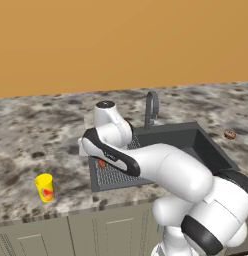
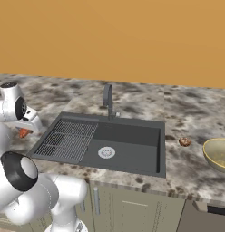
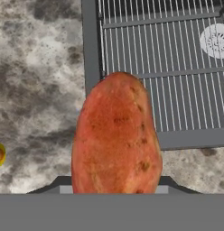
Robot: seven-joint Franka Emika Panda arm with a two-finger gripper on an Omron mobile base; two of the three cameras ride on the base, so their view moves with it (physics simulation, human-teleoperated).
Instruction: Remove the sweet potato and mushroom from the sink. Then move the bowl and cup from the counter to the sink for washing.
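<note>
My gripper (image 2: 25, 129) is shut on the sweet potato (image 3: 116, 135), an orange-red tuber that hangs over the left rim of the sink (image 2: 128, 136), above the ribbed drainer grid (image 3: 177, 67). In the left base view the sweet potato (image 1: 101, 163) peeks out below my forearm. The mushroom (image 2: 184, 142), a small brown lump, lies on the counter right of the sink (image 1: 206, 145); the left base view has the mushroom (image 1: 229, 134) there too. The tan bowl (image 2: 218, 154) sits on the counter at the far right. The yellow cup (image 1: 45, 188) stands on the counter left of the sink.
A grey arched faucet (image 2: 108, 100) rises behind the basin. The round silver drain (image 2: 106, 152) lies in the basin floor. Speckled granite counter (image 1: 41, 135) spreads left of the sink, with cabinet fronts (image 2: 132, 208) below the front edge.
</note>
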